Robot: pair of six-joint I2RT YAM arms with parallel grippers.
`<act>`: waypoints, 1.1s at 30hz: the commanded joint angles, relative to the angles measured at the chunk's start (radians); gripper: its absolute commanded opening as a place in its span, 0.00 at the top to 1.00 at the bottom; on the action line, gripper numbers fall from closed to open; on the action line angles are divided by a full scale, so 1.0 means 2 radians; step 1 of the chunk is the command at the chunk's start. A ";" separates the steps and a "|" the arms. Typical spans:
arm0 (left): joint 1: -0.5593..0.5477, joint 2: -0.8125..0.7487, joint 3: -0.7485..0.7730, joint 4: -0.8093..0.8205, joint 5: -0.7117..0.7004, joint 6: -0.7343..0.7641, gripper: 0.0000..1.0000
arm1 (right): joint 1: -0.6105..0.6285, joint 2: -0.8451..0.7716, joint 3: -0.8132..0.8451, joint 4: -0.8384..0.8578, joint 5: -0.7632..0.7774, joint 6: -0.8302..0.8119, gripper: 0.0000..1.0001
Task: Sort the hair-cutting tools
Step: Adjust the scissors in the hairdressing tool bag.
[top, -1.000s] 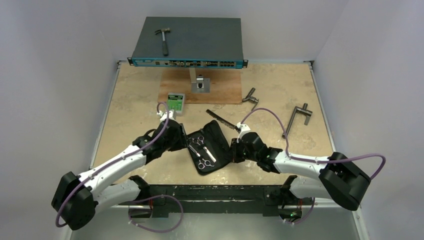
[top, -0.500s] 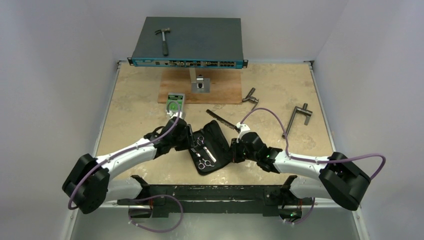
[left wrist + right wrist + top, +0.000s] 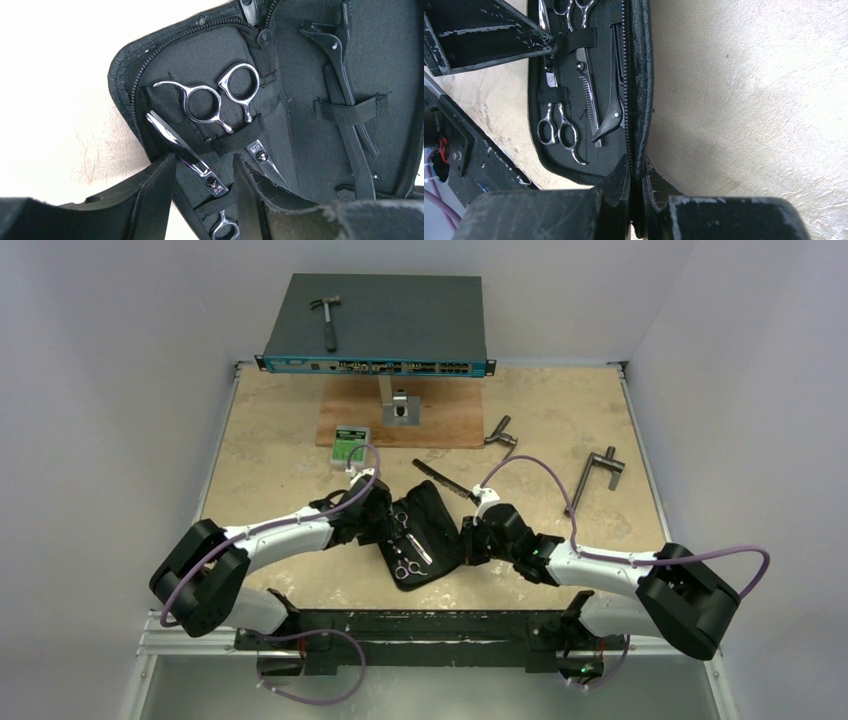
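An open black zip case [image 3: 432,530] lies at the table's middle front. Two silver scissors [image 3: 220,95] [image 3: 184,150] sit under its straps, and slim black hair clips [image 3: 345,80] lie in its other half. My left gripper [image 3: 200,197] is open just above the case, its jaws either side of the lower scissors' blade. It shows over the case's left half in the top view [image 3: 388,523]. My right gripper [image 3: 638,180] is shut on the case's right zip edge [image 3: 640,100]. The long black comb [image 3: 440,478] lies on the table behind the case.
A blue-grey network switch [image 3: 400,325] stands at the back with a hammer [image 3: 327,318] on it. A wooden board [image 3: 440,425], a metal bracket [image 3: 401,408] and a green device [image 3: 350,443] lie in front of it. Grey T-handle tools [image 3: 501,431] [image 3: 596,476] lie at the right.
My left arm has moved down and slightly right, bringing its open gripper closer to the scissors near the case's left rim. The right arm and case have not moved.
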 commanded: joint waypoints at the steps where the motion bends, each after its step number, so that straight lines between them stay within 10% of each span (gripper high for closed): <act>1: 0.000 0.015 0.012 0.011 -0.028 -0.006 0.55 | 0.003 0.011 0.005 -0.004 -0.002 -0.018 1.00; 22: -0.015 0.071 0.031 0.091 0.064 0.025 0.56 | 0.003 0.018 0.008 -0.002 -0.009 -0.021 1.00; 33: -0.019 -0.014 0.009 0.024 -0.006 0.020 0.54 | 0.003 0.009 0.015 -0.028 0.006 -0.022 1.00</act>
